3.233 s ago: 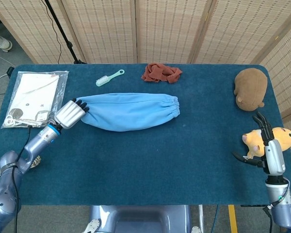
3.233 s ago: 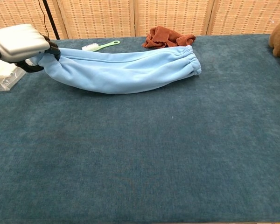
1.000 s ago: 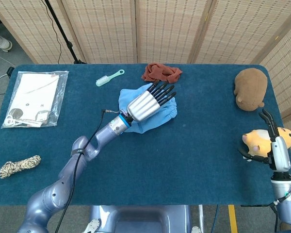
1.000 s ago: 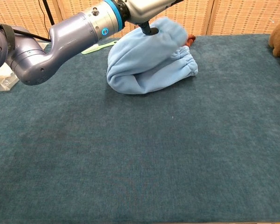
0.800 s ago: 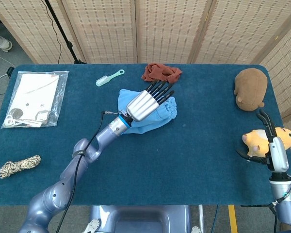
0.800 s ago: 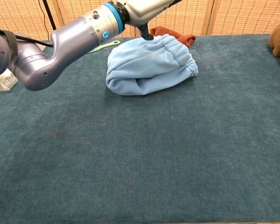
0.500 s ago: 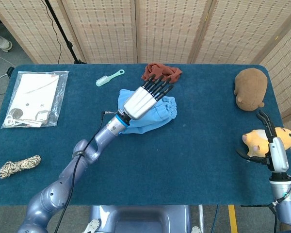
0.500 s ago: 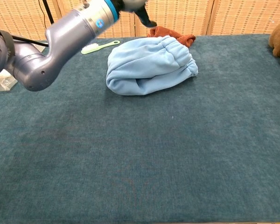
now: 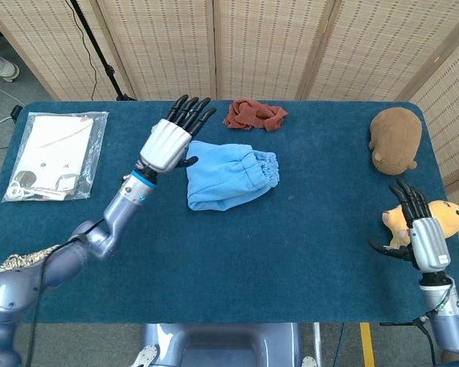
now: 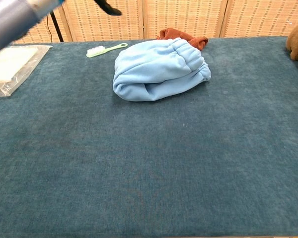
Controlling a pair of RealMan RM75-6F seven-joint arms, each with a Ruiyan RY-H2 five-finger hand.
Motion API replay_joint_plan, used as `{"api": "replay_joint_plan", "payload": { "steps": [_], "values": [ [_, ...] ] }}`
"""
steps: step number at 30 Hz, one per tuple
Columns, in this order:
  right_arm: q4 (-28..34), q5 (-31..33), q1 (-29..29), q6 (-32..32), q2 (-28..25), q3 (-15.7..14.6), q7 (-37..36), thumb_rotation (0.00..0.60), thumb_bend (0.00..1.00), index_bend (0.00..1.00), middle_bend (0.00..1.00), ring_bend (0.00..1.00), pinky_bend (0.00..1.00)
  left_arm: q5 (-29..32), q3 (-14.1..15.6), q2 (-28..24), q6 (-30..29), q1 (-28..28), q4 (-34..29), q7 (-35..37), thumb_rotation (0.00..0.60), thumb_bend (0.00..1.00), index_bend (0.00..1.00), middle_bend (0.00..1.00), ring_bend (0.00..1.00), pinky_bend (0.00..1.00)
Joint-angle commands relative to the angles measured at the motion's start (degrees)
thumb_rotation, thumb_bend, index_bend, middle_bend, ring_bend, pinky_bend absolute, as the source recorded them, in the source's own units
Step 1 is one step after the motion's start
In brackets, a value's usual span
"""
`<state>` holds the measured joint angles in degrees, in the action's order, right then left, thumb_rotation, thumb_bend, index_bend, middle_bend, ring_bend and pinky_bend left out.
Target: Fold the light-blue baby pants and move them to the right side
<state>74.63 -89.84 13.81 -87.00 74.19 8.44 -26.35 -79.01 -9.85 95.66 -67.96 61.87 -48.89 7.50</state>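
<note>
The light-blue baby pants [image 9: 231, 176] lie folded in half on the blue table, cuffs to the right; in the chest view the pants [image 10: 159, 69] sit at the upper middle. My left hand [image 9: 170, 138] hovers just left of the pants, fingers spread and straight, holding nothing. Only a blurred arm and dark fingertips [image 10: 108, 8] show in the chest view. My right hand [image 9: 419, 237] stands near the table's right edge, fingers apart, empty, beside a yellow plush toy.
A rust-red cloth [image 9: 254, 115] lies behind the pants. A mint brush [image 10: 105, 49] lies at the back left. A plastic bag with papers [image 9: 55, 153] is at the far left. A brown plush [image 9: 395, 138] and a yellow plush [image 9: 422, 221] sit at the right.
My left hand let go of the pants after folding them over, then lifted and drew back to the left. The pants lie still, folded. My right hand barely moved.
</note>
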Motion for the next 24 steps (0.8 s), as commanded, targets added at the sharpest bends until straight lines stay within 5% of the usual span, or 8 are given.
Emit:
{"api": "replay_joint_plan", "payload": {
  "steps": [1,13,24],
  "values": [
    [-2.45,-0.96,0.84,0.08,1.36,-0.42,5.60,0.600,0.00,0.00,0.00,0.00,0.00,4.49,0.72,-19.49,-0.17,-11.04,-24.83,-5.87,0.594,0.00,0.00,0.00,0.00,0.00],
    [1.27,-3.65,3.72,1.81,-0.34,-0.52,20.18,0.600,0.00,0.00,0.00,0.00,0.00,6.40,4.98,-31.43,-2.42,-22.01,-39.81,-6.03,0.600,0.00,0.00,0.00,0.00,0.00],
    [-0.07,-10.32,12.58,9.11,1.05,-1.86,21.52,0.600,0.00,0.00,0.00,0.00,0.00,6.75,10.32,-36.39,-12.04,-37.70,-45.48,0.76,0.600,0.00,0.00,0.00,0.00,0.00]
  ]
}}
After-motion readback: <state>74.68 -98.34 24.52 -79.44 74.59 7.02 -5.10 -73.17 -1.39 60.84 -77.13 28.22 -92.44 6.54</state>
